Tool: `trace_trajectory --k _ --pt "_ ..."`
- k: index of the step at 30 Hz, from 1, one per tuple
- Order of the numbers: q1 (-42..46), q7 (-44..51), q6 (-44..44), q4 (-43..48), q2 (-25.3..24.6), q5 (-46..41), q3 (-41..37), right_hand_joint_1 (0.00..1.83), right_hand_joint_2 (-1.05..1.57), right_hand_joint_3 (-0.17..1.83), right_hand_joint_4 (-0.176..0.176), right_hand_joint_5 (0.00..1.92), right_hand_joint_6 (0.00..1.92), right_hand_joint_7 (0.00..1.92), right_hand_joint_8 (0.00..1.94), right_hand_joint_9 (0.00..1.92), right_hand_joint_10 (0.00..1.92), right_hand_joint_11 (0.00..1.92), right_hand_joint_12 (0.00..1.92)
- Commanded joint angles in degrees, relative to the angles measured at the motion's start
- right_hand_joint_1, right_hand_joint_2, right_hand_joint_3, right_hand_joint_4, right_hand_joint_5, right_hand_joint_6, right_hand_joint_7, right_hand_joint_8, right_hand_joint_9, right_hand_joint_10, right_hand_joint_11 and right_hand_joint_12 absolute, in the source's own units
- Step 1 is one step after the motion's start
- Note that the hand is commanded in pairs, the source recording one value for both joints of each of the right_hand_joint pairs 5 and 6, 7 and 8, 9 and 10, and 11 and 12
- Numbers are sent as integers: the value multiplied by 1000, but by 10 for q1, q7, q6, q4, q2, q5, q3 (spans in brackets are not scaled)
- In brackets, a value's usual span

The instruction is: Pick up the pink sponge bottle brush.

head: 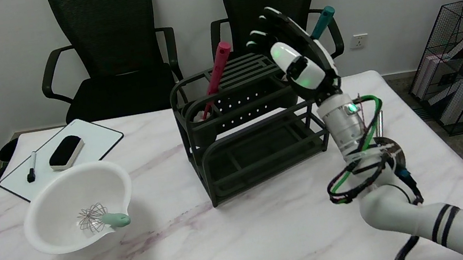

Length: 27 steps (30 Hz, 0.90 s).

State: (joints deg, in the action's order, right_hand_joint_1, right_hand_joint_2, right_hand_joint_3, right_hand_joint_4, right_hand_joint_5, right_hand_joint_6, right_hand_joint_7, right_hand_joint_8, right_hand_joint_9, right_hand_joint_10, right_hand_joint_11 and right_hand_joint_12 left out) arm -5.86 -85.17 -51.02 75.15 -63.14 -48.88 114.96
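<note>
Right hand (293, 52) hovering above right end of black rack (257, 144), fingers spread apart, holding nothing. Pink brush (218, 74) standing in rack's left-end holder, handle leaning up and to right, sponge end hidden inside. Brush lying left of hand, well apart. Teal-handled tool (322, 21) poking up behind hand. Likely next: hand travelling left toward pink handle.

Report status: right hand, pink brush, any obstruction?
Right hand open, raised over the rack, holding nothing. Pink brush standing tilted in the rack's left cup, untouched. Teal-handled tool behind the hand; the path to the brush looks open.
</note>
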Motion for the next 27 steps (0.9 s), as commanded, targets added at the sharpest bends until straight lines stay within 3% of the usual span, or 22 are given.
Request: trace_trajectory --k 1,12,27 --pt "-121 -3 113 -32 -14 -17 12 1041 364 1246 0 269 269 315 315 532 532 603 603" --pt "-151 -4 127 -106 -74 -37 24 1043 381 1223 0 388 388 207 207 469 469 543 543" --pt "-171 1 128 -109 -95 -32 53 1042 286 1249 0 417 417 212 212 447 447 336 336"
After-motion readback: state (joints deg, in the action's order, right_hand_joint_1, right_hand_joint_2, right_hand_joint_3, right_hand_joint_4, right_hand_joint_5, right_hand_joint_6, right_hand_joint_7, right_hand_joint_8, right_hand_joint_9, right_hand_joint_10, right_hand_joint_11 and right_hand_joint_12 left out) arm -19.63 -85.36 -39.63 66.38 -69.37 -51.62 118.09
